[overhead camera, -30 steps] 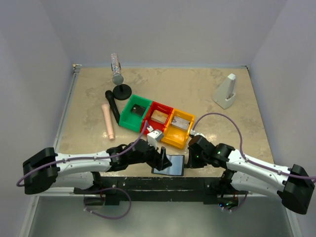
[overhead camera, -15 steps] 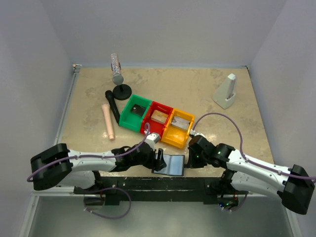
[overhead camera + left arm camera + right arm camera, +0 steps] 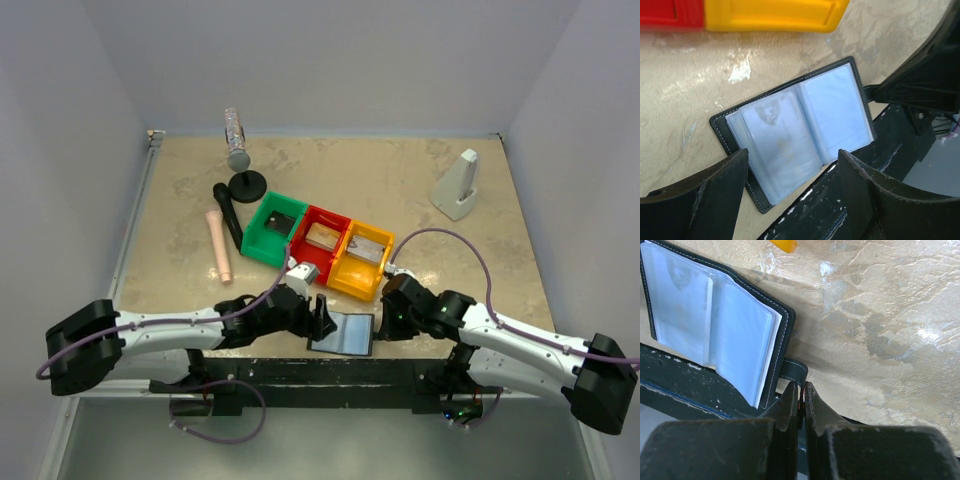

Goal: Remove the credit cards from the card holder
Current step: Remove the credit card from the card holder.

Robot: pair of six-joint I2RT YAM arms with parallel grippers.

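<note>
The flat black bifold card holder [image 3: 345,335] lies open with its clear plastic sleeves facing up. It is directly under the left tool [image 3: 323,320] and just left of the right tool [image 3: 381,322], and its near corner overhangs the edge of the beige counter [image 3: 420,200] onto the black mounting rail [image 3: 330,372]. The right tool is closed to a sliver, its tips on the short black strap tab [image 3: 792,371] at the holder's side. It appears to pinch the tab, probably to stop the holder sliding while the other arm works. The left tool hangs wide open and empty, one finger on either side of the sleeves, seemingly lined up to pull a card. One sleeve shows a faint print; otherwise I cannot tell whether cards are inside. Just beyond the left tool, the yellow plastic bin [image 3: 362,258], red plastic bin [image 3: 322,238] and green plastic bin [image 3: 272,232] crowd the far side.
</note>
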